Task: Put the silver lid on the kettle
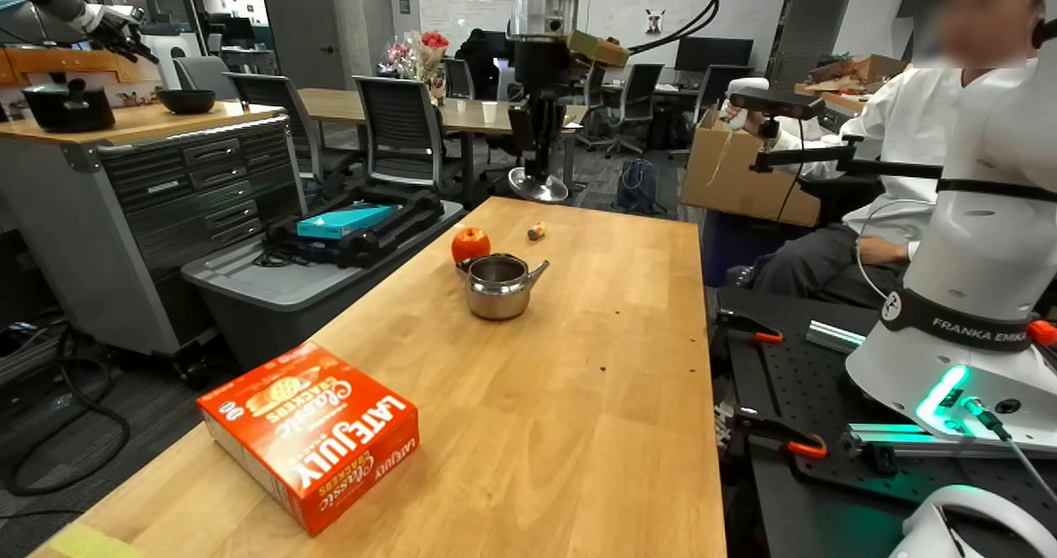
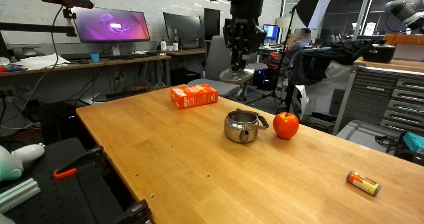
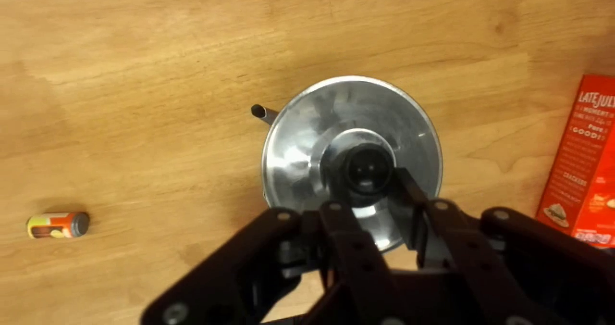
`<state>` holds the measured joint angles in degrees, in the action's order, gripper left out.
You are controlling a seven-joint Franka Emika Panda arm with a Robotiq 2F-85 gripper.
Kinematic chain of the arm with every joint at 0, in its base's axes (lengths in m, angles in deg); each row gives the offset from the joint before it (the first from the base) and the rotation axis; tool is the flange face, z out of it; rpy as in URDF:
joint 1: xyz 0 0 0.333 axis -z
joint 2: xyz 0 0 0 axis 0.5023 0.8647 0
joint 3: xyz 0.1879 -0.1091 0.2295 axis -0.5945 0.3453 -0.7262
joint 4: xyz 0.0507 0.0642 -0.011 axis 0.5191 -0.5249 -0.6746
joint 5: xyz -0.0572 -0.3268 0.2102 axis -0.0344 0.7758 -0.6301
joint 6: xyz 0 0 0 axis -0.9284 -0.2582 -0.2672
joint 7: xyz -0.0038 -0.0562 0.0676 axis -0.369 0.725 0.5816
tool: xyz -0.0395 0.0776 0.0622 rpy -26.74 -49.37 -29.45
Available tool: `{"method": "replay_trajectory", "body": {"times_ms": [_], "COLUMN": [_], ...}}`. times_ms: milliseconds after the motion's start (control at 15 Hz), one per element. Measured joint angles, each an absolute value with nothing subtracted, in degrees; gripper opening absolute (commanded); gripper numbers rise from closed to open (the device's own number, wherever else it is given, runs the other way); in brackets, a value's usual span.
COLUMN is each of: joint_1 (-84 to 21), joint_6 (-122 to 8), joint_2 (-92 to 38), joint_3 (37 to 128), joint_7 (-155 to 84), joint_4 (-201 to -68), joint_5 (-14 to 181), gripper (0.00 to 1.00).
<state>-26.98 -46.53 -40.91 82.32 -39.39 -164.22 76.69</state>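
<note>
Silver lid (image 2: 236, 76) above open-topped kettle (image 2: 236, 128)

By the left edge of the table (image 1: 611, 442), in an exterior view, the box (image 1: 310, 434) reads "LATEJULY", "Classic" and "CRACKERS" on top, with "Classic" and "CRACKERS" again on its side. In the wrist view a face of it carries "MOMENT", "Pure", "GOOD!" and "CRACKERS". "FRANKA EMIKA" stands on the black band (image 1: 958, 324) around the robot's base (image 1: 917, 385). Print on the small cylinder (image 2: 363, 183) and writing on the whiteboard (image 2: 20, 5) cannot be read.
</note>
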Motion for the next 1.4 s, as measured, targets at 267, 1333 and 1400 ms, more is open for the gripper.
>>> {"method": "replay_trajectory", "body": {"times_ms": [267,1333,1400], "joint_1": [-26.2,-23.46,-23.46], "joint_6": [-45.33,-40.72,-40.72], "joint_2": [-40.49,-24.48,-23.73], "joint_3": [82.71,83.04,82.93], "joint_7": [-40.96,-45.39,-45.5], "joint_4": [-161.61,-149.35,-148.8], "joint_5": [74.92,68.71,68.71], "gripper": [0.07,0.07,0.07]}}
